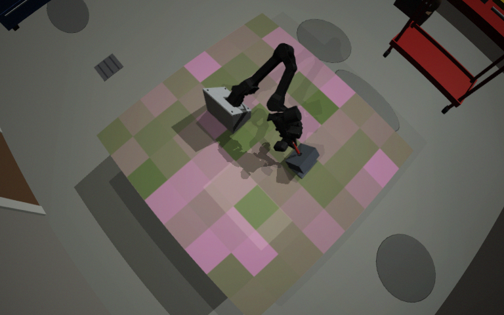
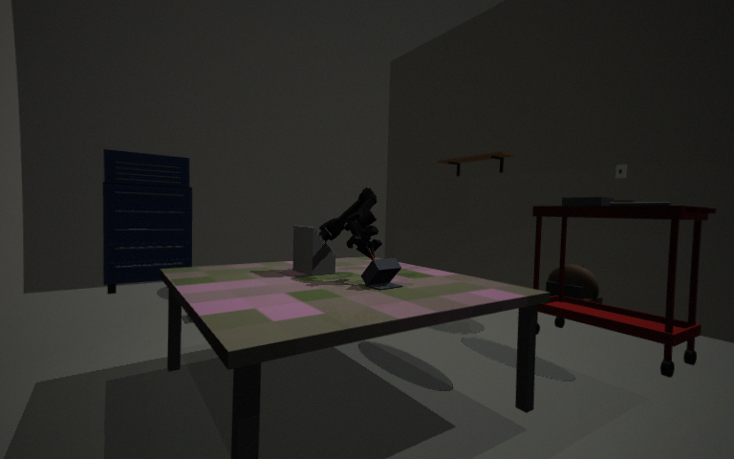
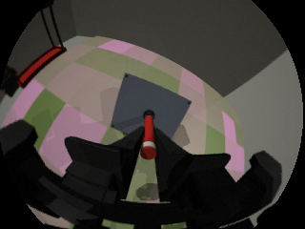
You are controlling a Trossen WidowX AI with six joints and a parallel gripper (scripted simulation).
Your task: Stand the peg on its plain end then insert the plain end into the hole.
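My gripper (image 1: 293, 142) (image 2: 372, 252) (image 3: 149, 130) is shut on the red peg (image 1: 297, 149) (image 2: 373, 257) (image 3: 149, 126). In the wrist view the white band and the peg's banded end are on the near side of the fingers, and the plain end points away to the panel. The dark grey sloped panel (image 1: 308, 159) (image 2: 384, 268) (image 3: 131, 97) stands on the table in front of the arm. The plain end is at the panel's dark round hole (image 3: 145, 114), with the rim showing around it. The peg is tilted. How deep its tip sits is hidden.
The arm's grey base block (image 1: 220, 107) (image 2: 304, 251) stands on the patchwork table (image 1: 256, 206) (image 2: 346, 318), behind the gripper. A red cart (image 1: 432, 61) (image 2: 622, 316) (image 3: 40, 66) and a blue cabinet (image 2: 147, 235) stand off the table.
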